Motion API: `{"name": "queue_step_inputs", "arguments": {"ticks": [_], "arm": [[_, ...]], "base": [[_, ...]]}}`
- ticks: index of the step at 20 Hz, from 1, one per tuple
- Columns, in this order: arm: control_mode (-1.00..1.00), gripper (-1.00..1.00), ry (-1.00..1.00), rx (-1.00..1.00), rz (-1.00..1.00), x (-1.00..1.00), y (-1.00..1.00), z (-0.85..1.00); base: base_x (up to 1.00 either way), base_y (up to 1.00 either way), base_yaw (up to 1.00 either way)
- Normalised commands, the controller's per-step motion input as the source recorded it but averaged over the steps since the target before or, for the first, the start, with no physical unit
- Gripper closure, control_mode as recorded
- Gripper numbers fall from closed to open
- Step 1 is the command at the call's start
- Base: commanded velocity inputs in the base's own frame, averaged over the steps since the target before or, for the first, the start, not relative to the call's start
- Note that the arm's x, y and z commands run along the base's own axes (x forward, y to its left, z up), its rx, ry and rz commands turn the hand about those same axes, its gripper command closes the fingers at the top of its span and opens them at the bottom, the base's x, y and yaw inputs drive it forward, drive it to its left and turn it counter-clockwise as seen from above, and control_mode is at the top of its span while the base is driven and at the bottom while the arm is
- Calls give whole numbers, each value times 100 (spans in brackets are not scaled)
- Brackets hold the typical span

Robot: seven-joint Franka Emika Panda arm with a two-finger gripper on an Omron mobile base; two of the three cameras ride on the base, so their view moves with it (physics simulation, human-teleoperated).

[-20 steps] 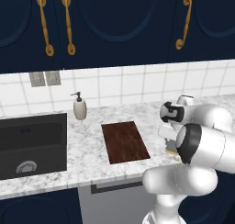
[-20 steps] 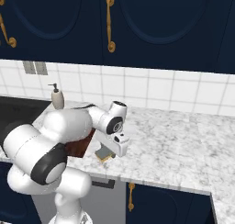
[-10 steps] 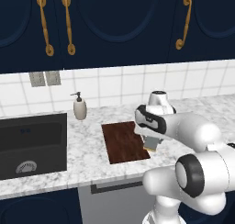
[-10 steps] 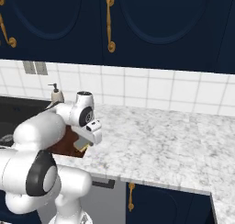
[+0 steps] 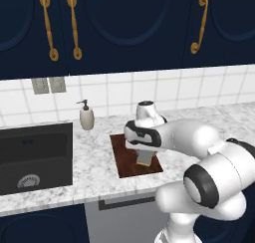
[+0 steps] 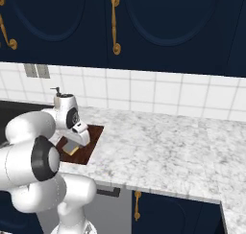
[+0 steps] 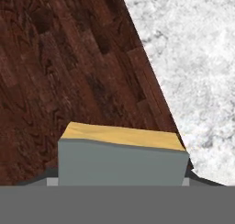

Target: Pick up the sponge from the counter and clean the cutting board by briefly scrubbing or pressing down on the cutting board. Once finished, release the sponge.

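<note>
The gripper is holding the sponge, jaws clamped on it, low over the board. In the hand view the sponge is sitting above wood, with the board edge running just beside it and the counter beyond. Judgement: pressing straight down is landing on wood; scrubbing room is lying toward the board's middle.

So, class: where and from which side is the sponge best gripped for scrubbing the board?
Across its two long sides, coming from above. The sponge is a small flat block, so the gripper probably does best spanning its narrow width, leaving one broad face free to press flat on the cutting board.
</note>
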Motion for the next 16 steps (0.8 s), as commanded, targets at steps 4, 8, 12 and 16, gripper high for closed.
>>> {"name": "queue_step_inputs", "arguments": {"ticks": [4, 8, 12, 16], "arm": [[-100, 100, 10, -4, 19, 5, 83, 0], [-100, 100, 6, -3, 17, 0, 59, 0], [-100, 100, 4, -5, 11, 0, 25, -10], [-100, 100, 2, -4, 7, 0, 8, -38]], "base": [[0, 0, 0], [0, 0, 0], [0, 0, 0], [0, 0, 0]]}}
